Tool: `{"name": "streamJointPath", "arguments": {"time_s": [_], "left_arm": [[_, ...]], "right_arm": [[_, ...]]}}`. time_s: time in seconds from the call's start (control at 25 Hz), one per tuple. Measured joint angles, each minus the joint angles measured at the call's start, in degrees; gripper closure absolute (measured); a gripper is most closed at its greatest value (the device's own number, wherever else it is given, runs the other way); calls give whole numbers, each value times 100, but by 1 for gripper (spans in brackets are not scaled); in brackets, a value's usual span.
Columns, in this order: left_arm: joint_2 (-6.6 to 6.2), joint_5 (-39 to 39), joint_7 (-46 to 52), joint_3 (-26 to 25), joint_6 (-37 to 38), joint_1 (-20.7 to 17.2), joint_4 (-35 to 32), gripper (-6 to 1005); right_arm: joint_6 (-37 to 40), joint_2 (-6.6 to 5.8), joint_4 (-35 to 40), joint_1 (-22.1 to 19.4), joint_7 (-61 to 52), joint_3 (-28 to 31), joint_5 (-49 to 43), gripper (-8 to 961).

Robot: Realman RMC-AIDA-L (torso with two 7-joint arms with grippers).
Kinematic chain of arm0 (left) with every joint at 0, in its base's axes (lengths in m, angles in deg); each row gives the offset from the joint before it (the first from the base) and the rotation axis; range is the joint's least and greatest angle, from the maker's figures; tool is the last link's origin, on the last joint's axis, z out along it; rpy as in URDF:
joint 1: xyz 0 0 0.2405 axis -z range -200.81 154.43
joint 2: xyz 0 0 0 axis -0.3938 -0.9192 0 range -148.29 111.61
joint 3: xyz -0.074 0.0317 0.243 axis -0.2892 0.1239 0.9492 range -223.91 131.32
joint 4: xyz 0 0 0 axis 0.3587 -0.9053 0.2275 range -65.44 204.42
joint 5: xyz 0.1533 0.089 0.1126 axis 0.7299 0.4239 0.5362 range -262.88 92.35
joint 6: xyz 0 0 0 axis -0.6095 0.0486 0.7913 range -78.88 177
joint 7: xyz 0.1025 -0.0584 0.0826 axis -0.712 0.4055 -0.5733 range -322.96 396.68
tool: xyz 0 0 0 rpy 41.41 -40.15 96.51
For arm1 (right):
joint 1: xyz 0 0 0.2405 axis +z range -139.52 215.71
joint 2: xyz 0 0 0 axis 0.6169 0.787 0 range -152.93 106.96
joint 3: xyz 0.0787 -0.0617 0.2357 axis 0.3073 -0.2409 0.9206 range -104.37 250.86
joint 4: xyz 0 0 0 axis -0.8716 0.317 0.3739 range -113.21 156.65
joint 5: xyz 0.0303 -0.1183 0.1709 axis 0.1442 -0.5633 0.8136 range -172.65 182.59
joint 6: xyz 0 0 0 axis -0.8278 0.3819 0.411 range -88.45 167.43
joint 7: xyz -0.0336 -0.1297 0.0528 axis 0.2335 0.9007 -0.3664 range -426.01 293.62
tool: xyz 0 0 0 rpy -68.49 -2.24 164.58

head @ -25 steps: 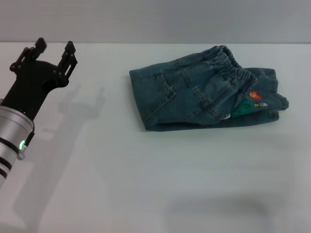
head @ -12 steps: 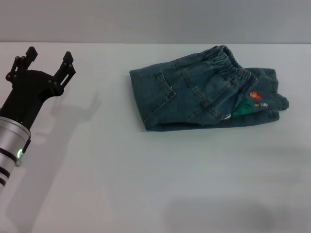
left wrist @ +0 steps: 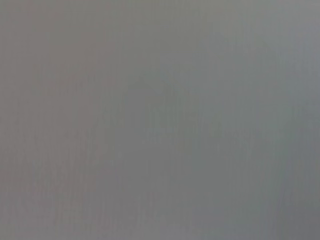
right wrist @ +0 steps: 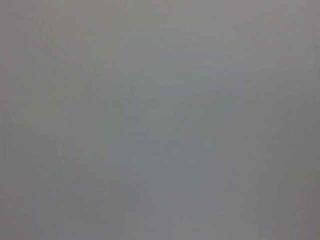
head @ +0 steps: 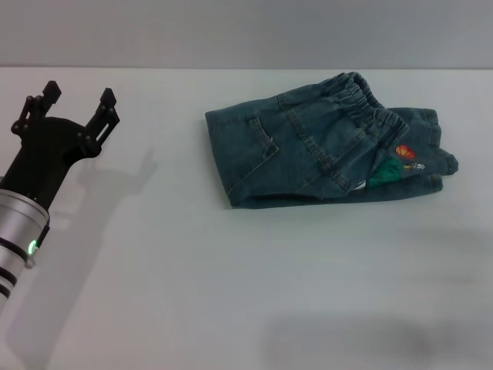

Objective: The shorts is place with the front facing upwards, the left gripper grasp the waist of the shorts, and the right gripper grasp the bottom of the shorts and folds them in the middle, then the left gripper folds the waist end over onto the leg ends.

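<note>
The blue denim shorts [head: 323, 146] lie folded into a compact bundle on the white table [head: 231, 277], right of centre in the head view. The elastic waist [head: 368, 104] rests on top toward the right end, above an orange and green patch [head: 399, 162]. My left gripper [head: 75, 96] hovers over the table's left side, well apart from the shorts, open with nothing between its fingers. The right gripper is out of view. Both wrist views show only plain grey surface.
A soft shadow [head: 347, 339] falls on the table near the front edge, right of centre. The table's far edge [head: 246, 68] meets a grey wall.
My left gripper drew back to the left and toward me, away from the shorts, then settled. The shorts have not moved.
</note>
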Motion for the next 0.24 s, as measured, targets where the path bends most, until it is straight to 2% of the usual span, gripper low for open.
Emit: {"name": "streamJointPath", "arguments": {"time_s": [0.24], "left_arm": [[10, 1, 21, 33, 168, 54, -184, 153]], "right_arm": [[11, 1, 191, 198, -6, -140, 3, 165]]}}
